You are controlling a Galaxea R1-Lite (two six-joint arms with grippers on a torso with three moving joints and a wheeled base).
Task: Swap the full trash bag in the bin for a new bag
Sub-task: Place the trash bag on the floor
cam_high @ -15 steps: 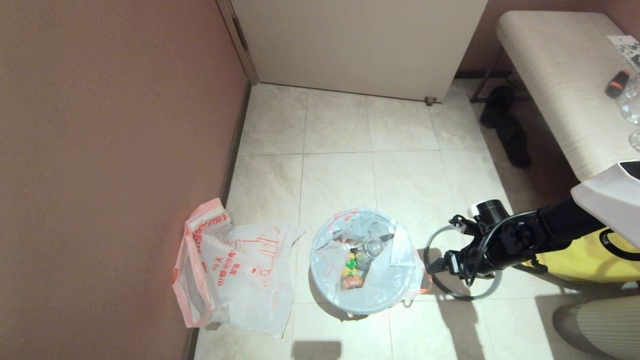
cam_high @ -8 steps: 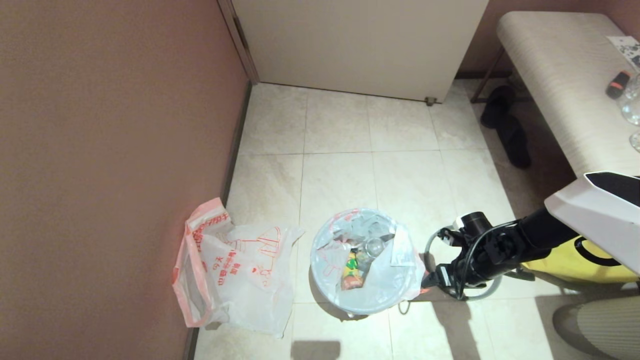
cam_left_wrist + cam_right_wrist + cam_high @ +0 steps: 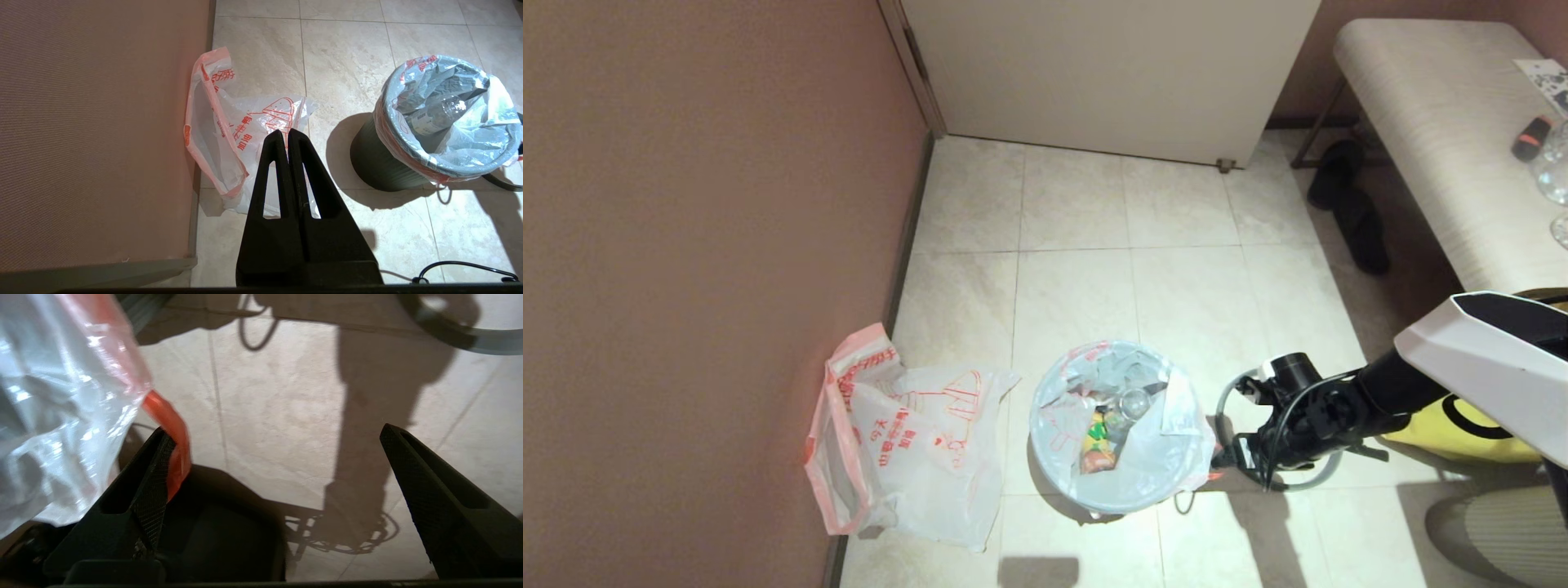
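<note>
Item: bin [image 3: 1086, 508], small, dark, round, standing on the tiled floor near the middle of the head view. Lined with the full bag [image 3: 1152, 457], whose edge is folded out over the rim; a yellow-green wrapper [image 3: 1097, 431] and a clear cup [image 3: 1133, 402] show inside. A pink-red handle [image 3: 167, 416] hangs down the bin's side toward the right arm.

Item: new bag [image 3: 915, 445], flat and crumpled on the floor against the wall, well apart from the bin on its left side.

Item: right tool [image 3: 1227, 454], low beside the bin, fingers spread wide and holding nothing. In the right wrist view one finger [image 3: 151, 486] sits right against the hanging handle.

Item: left tool [image 3: 284, 139], parked above the new bag, fingers pressed together, empty.

Step in hand, as judged: reaching for the full bag's handle, before any lift. Next move calls for getting the handle between the fingers, closing on the thin plastic, then drawing upward without tipping the light bin.
</note>
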